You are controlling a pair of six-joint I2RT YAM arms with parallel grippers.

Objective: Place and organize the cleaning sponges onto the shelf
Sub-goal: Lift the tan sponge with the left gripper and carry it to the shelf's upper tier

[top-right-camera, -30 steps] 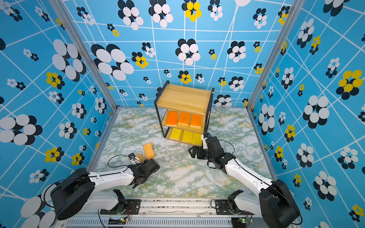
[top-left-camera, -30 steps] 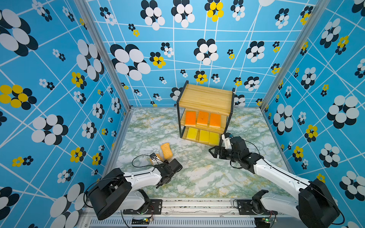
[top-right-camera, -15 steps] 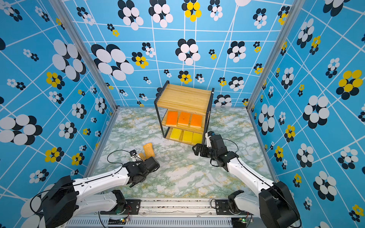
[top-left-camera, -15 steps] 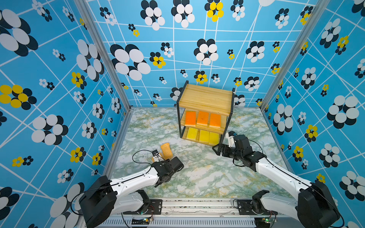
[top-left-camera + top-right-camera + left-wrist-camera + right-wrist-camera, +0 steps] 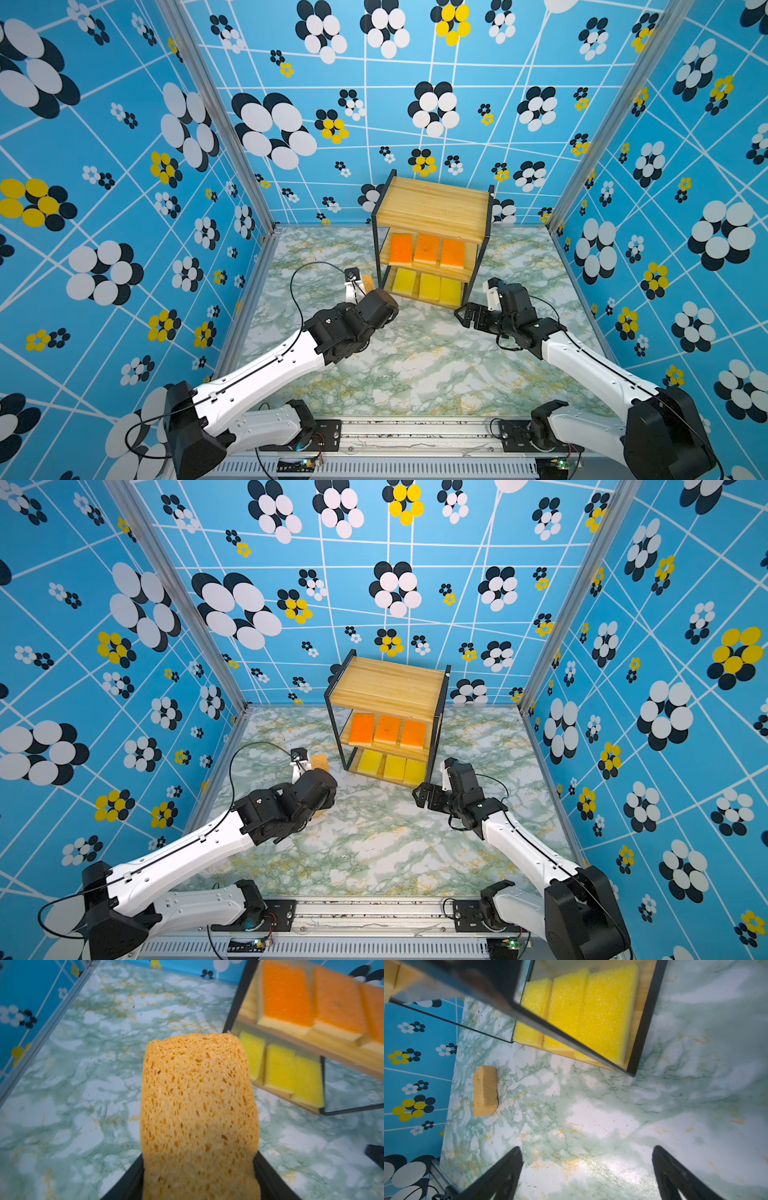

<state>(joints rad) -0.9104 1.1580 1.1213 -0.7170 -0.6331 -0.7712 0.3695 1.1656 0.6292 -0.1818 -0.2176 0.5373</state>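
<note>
A second ago the left arm point(image 5: 266, 370) was folded low near the front of the green-and-white marble table point(image 5: 415, 365). Now it is stretched out long and lifted up, and the left gripper point(image 5: 199, 1155) has come close to the left front leg of the small three-board wooden shelf with the thin black metal frame point(image 5: 432, 205). It holds the same thick tan sponge full of little holes point(image 5: 199, 1109) as before, pinched between its two black fingers point(image 5: 131, 1184), which are partly closed on it. The sponge sticks out in front of the gripper, up off the table. The second tan holey sponge point(image 5: 485, 1091) showed plainly in the top views before; now the left arm covers most of it there. It rests on the table a little in front of the shelf's left corner, apart from the shelf. Three flat orange sponges point(image 5: 427, 249) lie side by side on the middle board and three flat yellow sponges point(image 5: 430, 286) lie side by side on the bottom board, just as they did. The right arm point(image 5: 594, 370) has hardly moved. It comes in from the front right with a bent elbow, and the right gripper point(image 5: 462, 318) points to the left, low down near the shelf's right front leg. Its jaws stand wide apart, with only bare table between them.
</note>
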